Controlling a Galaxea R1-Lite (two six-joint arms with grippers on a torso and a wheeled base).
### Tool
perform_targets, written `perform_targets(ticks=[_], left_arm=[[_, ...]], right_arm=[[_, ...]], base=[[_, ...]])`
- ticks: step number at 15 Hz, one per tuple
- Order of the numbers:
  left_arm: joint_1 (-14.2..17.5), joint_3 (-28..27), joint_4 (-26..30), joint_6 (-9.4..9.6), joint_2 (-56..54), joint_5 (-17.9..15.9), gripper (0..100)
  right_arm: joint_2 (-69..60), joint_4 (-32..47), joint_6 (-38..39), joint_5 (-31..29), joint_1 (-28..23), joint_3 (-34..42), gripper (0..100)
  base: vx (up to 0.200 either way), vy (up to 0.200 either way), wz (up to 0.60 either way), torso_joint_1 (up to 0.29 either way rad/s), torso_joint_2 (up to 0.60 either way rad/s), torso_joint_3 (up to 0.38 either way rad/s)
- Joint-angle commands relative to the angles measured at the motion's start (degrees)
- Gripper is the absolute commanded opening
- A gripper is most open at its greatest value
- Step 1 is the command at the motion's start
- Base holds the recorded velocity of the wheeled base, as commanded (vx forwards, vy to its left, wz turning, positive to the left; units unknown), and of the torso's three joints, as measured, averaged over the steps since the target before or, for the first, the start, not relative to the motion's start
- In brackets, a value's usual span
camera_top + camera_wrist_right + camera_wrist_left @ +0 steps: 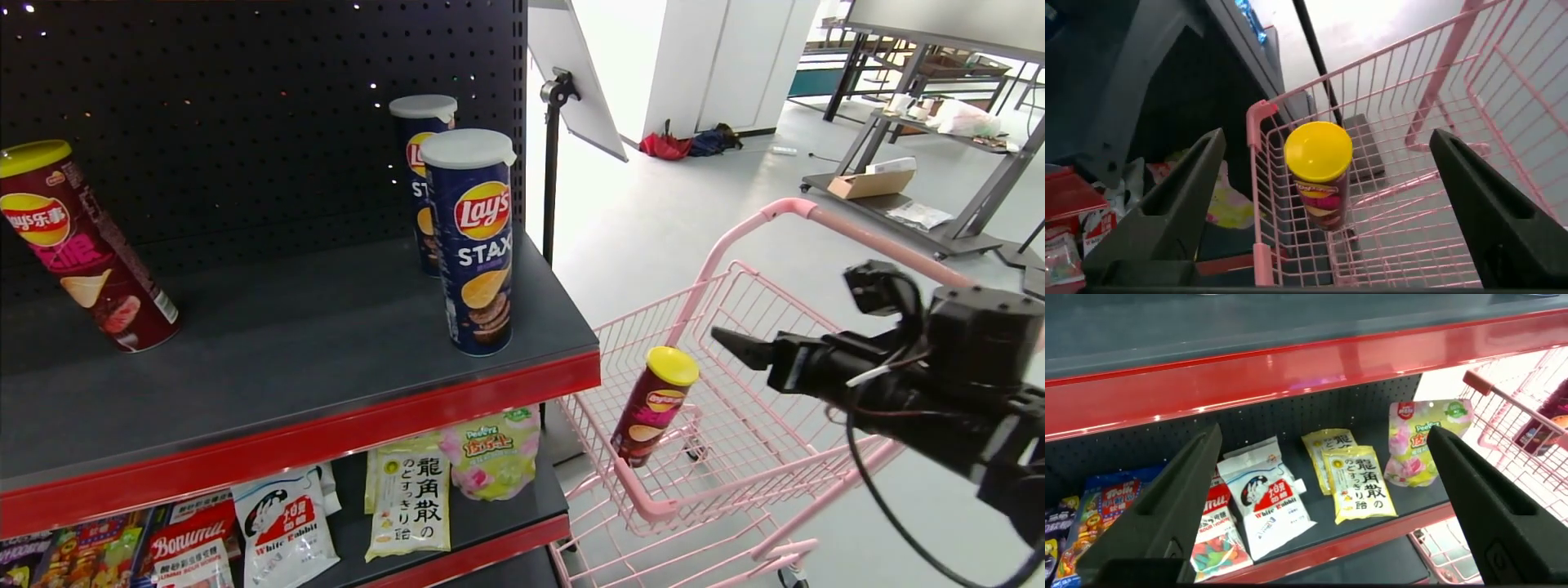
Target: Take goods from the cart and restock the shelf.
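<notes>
Right gripper (735,343) gapes wide open over the cart (718,245), can (653,404) leaning in the corner; nudge its lid off-centre and it topples flat.

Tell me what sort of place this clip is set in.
Probably a mock shop inside a lab or workshop: a pegboard-backed shelf holds chip cans and snack bags, a pink shopping cart stands beside it, and metal work tables stand behind.

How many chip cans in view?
4. One red can stands at the top shelf's left; front blue can and rear blue can stand at its right end; a second red can tilts in the pink cart. More may be hidden off-frame.
</notes>
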Motion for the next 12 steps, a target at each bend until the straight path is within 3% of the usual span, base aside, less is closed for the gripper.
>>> perform_targets(ticks=[1,12], left_arm=[[0.02,0.0,0.0,-0.02,0.05,0.1,100],[0.02,0.0,0.0,-0.02,0.05,0.01,100]], right_arm=[[14.93,-5.5,0.41,-0.29,5.06,1.06,100],[23.36,-6.02,0.93,-2.66,6.2,-2.28,100]], base=[[0.0,0.0,0.0,0.0,0.0,0.0],[0.0,0.0,0.0,0.0,0.0,0.0]])
